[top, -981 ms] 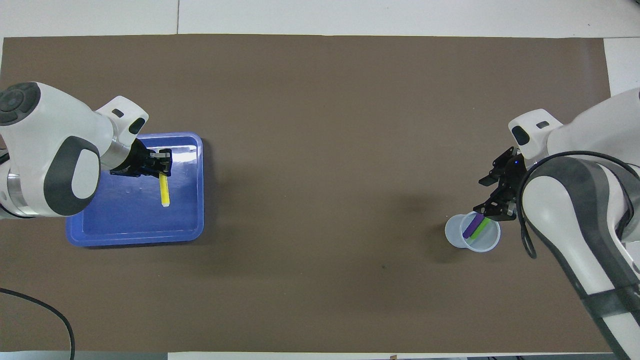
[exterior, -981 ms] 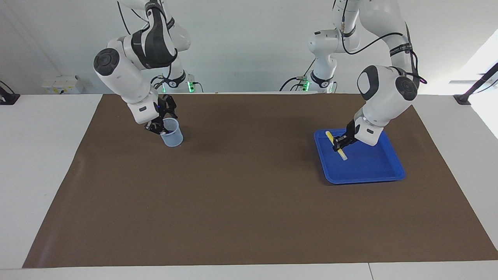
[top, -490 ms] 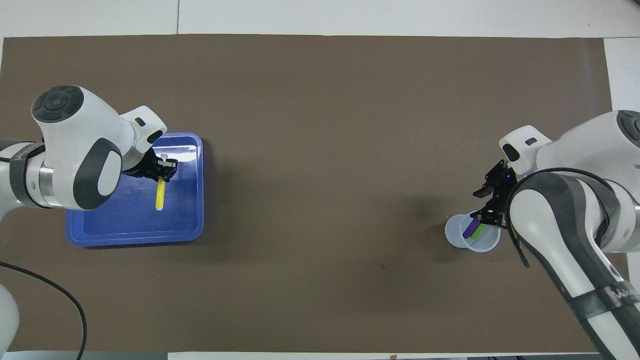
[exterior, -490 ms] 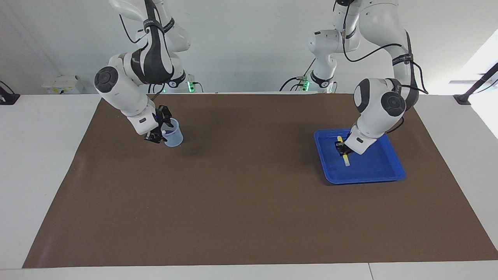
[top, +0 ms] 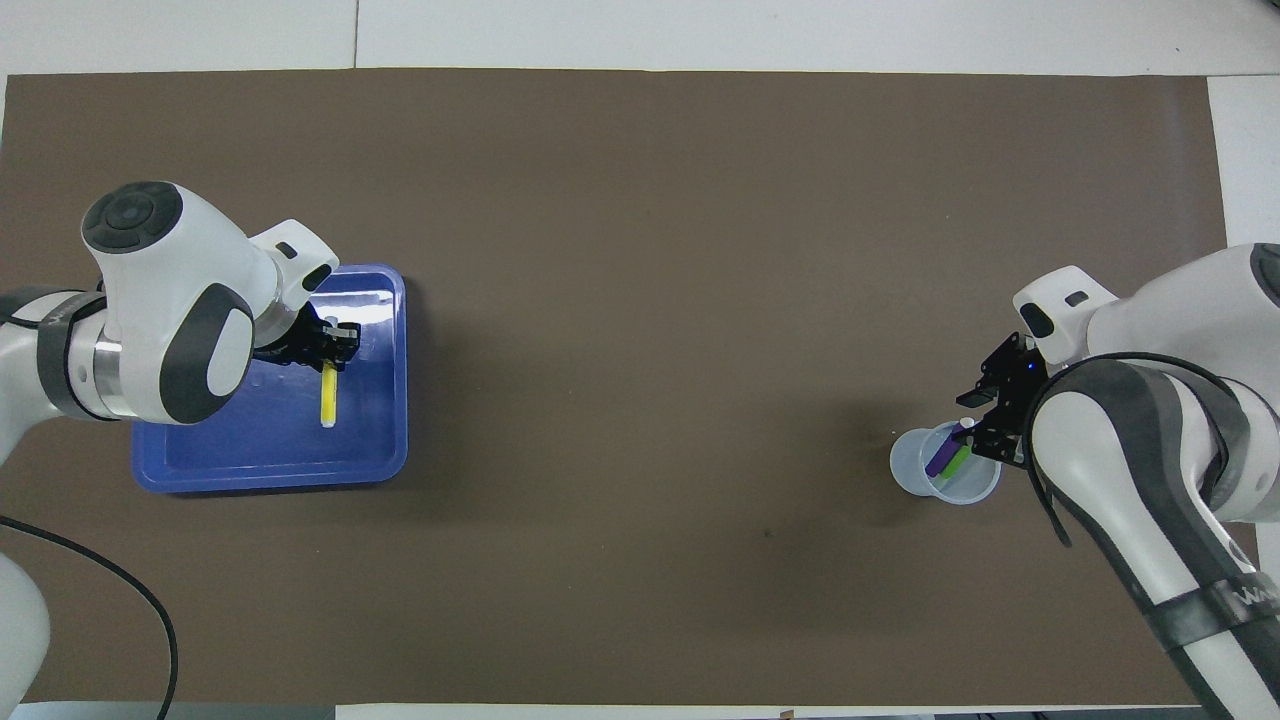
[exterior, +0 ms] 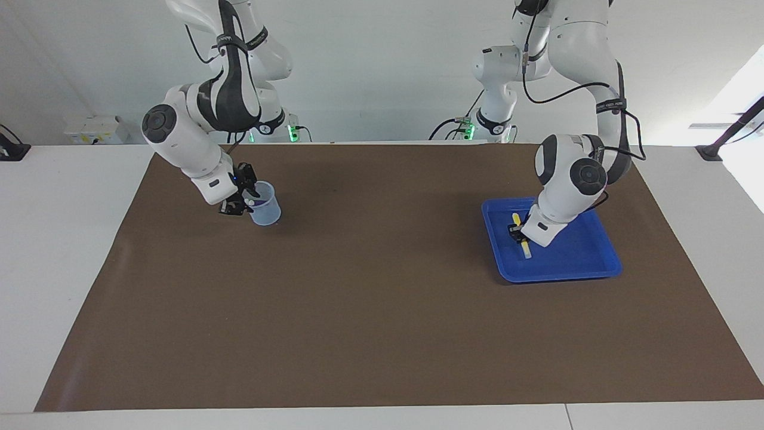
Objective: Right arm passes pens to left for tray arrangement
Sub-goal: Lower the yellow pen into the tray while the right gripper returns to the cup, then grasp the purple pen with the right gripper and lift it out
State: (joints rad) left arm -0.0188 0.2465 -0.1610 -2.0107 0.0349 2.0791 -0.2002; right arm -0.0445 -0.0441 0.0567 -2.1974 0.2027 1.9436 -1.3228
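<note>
L gripper (exterior: pixel 518 232), clamped on the yellow pen (exterior: pixel 521 240) over the tray (exterior: pixel 597 269), should lower flat, then release; R gripper (exterior: pixel 243 202) at cup (exterior: pixel 266 209), grip can't tell.

We see a white table (exterior: pixel 71 197) with a large brown mat (exterior: pixel 370 310) spread over most of its top, leaving white margins at both ends. Directly on the mat we find two things, well apart. A shallow blue tray (exterior: pixel 588 266) sits toward the left arm's end, and a small translucent cup (exterior: pixel 267 209) stands toward the right arm's end, a little nearer to the robots than the tray.
</note>
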